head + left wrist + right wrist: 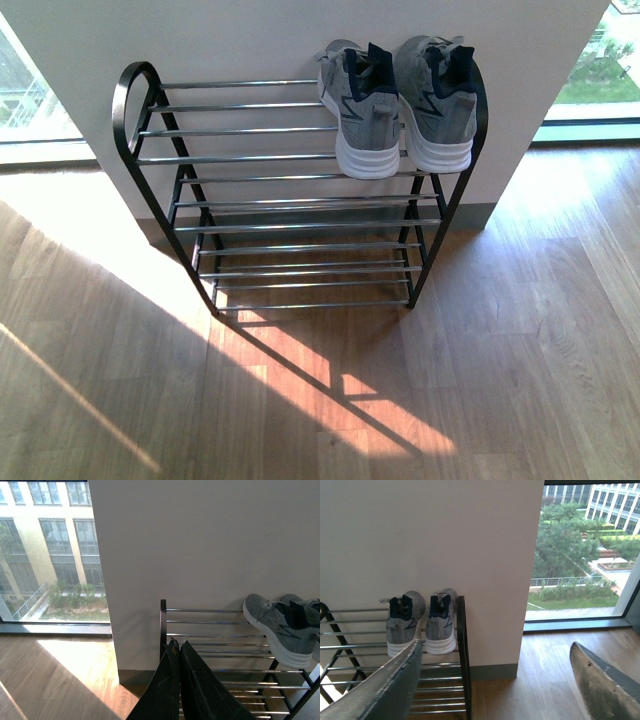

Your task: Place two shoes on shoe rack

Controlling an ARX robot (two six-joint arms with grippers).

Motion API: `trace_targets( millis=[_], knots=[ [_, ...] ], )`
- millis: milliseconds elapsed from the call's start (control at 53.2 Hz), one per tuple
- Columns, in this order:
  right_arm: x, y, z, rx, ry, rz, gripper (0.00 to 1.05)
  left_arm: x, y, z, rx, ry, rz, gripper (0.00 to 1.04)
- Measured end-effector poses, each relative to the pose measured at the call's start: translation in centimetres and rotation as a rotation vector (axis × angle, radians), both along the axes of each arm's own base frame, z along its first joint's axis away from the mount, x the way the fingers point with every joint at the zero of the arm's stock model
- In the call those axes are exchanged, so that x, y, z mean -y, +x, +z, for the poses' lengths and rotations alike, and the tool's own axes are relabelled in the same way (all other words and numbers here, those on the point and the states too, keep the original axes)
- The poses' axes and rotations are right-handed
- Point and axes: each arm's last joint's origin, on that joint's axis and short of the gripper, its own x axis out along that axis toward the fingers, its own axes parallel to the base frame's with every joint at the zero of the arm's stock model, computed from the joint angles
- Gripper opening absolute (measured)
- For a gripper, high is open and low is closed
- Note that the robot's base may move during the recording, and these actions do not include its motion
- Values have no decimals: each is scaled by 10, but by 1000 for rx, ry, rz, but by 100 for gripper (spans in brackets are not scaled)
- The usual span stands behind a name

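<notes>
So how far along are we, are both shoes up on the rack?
Done, by the look of it: one shoe and the other shoe sit side by side on the shoe rack's top tier, at its right end, heels outward. Nothing is in hand: the left gripper is shut and empty, the right gripper open and empty. I see no placing left to do.

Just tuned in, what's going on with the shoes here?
A grey knit sneaker with a thick white sole and its matching twin sit side by side on the top tier of the black-and-chrome shoe rack, at its right end, heels outward. The left hand is shut and empty, the right hand open and empty.
</notes>
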Motion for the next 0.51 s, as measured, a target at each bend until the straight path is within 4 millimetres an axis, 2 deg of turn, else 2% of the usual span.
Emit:
trace_targets(
  millis=[19, 56, 507],
  knots=[
    [0, 0, 0, 0, 0, 0, 94, 0, -1, 0, 1, 1, 0, 1],
    [0, 0, 0, 0, 0, 1, 97, 0, -1, 0, 4, 1, 2, 1],
    [0, 0, 0, 0, 0, 0, 96, 0, -14, 1, 12, 1, 2, 1]
  ],
)
